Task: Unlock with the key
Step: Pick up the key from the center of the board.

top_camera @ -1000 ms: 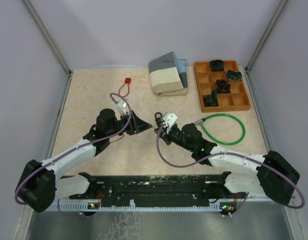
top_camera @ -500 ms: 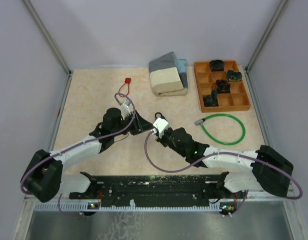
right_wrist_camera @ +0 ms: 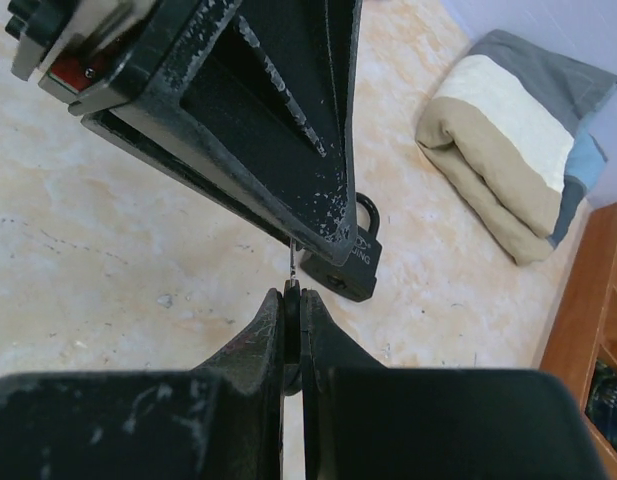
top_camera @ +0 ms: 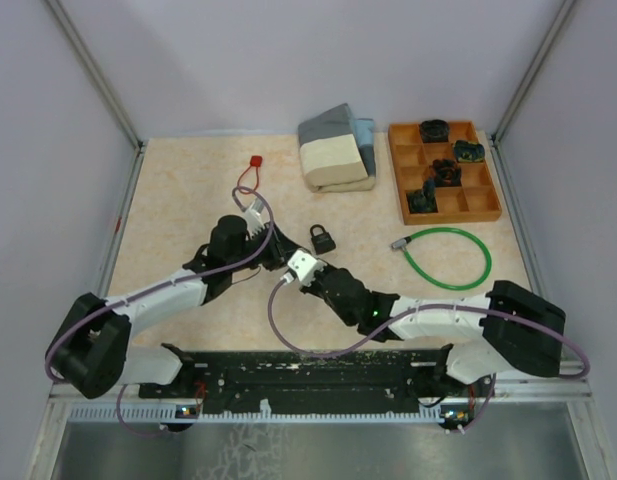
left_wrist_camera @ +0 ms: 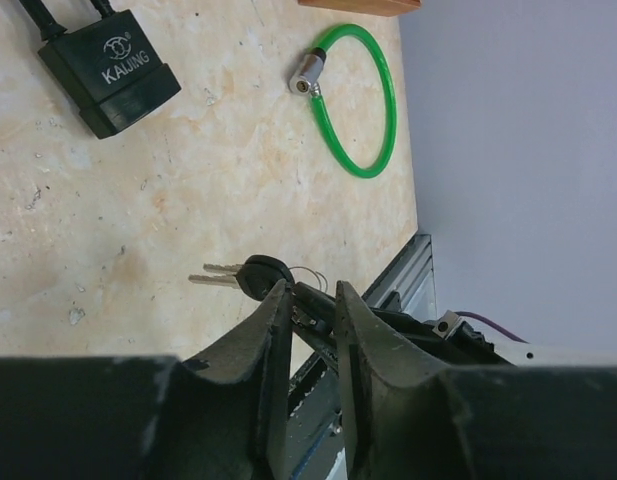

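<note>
Evidently the key (left_wrist_camera: 250, 276) is held above the bench (left_wrist_camera: 188, 170), pinched by its head in the clenched right end effector (right_wrist_camera: 293, 292) — a handover looks to be the step in hand. The left end effector (left_wrist_camera: 313, 290) brackets it, jaws narrowly apart, nothing visibly gripped. The padlock (left_wrist_camera: 108, 75) lies flat, well apart. Next, the left should close squarely on the key's head — blade left free for the keyhole.
</note>
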